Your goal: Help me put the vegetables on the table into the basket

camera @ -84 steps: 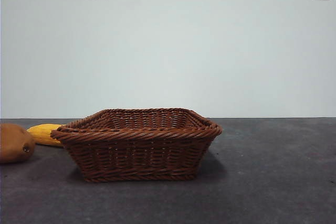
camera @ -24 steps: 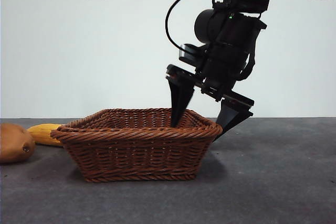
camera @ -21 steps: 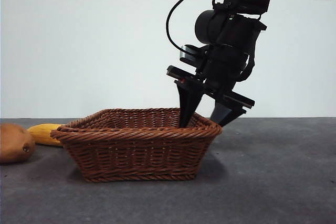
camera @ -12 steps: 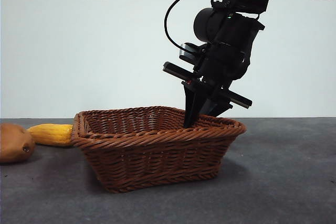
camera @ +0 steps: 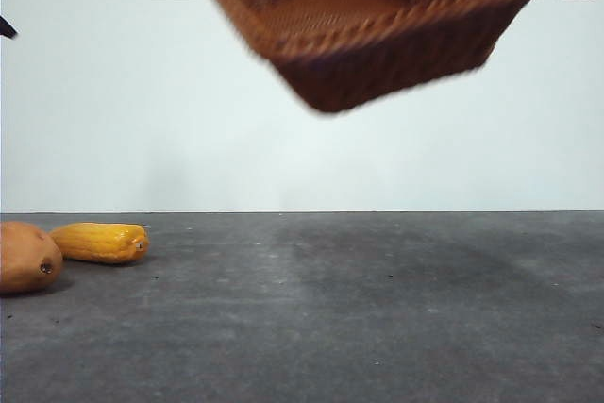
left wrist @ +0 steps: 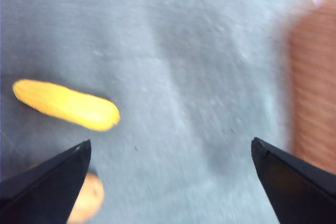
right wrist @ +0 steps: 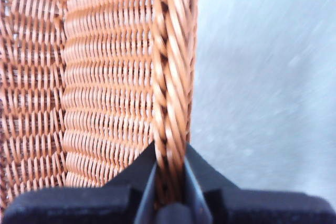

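Basket's off the table now, it was sitting down on the surface half a second back with the gripper just pinching its rim, and now the wicker basket hangs tilted and blurry way up near the top of the front view. Right gripper has its 2 jaws pressed onto the braided rim, 1 inside the wall and 1 outside, so the weave sits squeezed right between the fingers. Left gripper has its fingers spread wide with nothing between them; from its own camera the corn cob lies on the grey table out beyond 1 fingertip, and the potato peeks out right beside that same finger. In the front view both veggies are at the far left, potato and corn close together, well apart from the basket. My read: this is the bring-the-basket-over step, no vegetable loaded yet. Next it probably needs to set the basket down close to the 2 veggies, then the left fingers drop around the corn or potato and close.
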You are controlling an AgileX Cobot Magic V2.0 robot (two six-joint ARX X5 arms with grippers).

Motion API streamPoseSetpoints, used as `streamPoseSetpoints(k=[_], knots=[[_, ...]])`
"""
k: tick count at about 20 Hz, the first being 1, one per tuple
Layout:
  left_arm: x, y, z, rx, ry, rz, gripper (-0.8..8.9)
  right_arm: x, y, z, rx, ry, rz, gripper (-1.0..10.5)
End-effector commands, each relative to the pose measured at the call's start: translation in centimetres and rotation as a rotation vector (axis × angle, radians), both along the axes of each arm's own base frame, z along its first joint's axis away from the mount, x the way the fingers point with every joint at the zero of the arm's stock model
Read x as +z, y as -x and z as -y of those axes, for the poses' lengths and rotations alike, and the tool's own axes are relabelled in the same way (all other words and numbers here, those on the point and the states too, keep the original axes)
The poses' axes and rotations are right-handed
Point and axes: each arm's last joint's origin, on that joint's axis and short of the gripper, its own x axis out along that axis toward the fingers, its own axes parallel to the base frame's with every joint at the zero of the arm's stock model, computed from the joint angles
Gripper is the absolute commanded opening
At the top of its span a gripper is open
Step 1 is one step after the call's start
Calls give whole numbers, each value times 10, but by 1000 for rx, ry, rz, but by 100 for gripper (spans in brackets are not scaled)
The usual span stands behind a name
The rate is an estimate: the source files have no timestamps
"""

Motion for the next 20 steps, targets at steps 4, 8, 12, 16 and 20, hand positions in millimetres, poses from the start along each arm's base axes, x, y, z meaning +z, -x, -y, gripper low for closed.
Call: streamPoseSetpoints(k=[4, 8, 12, 16, 20], knots=[[-23, -59, 17, 109, -68, -217, 593, 39, 51, 37, -39, -16, 133, -12], [-47, -85, 28, 182, -91, -333, 593, 42, 71, 46, -32, 21, 126, -12], [-79, -102, 37, 228, -138, -448, 593, 41, 75, 47, -18, 45, 113, -12], [-105, -117, 43, 243, -136, -507, 593, 38, 77, 48, 3, 78, 90, -12], [-126, -126, 50, 246, -168, -543, 593, 37, 78, 48, 12, 87, 85, -12]])
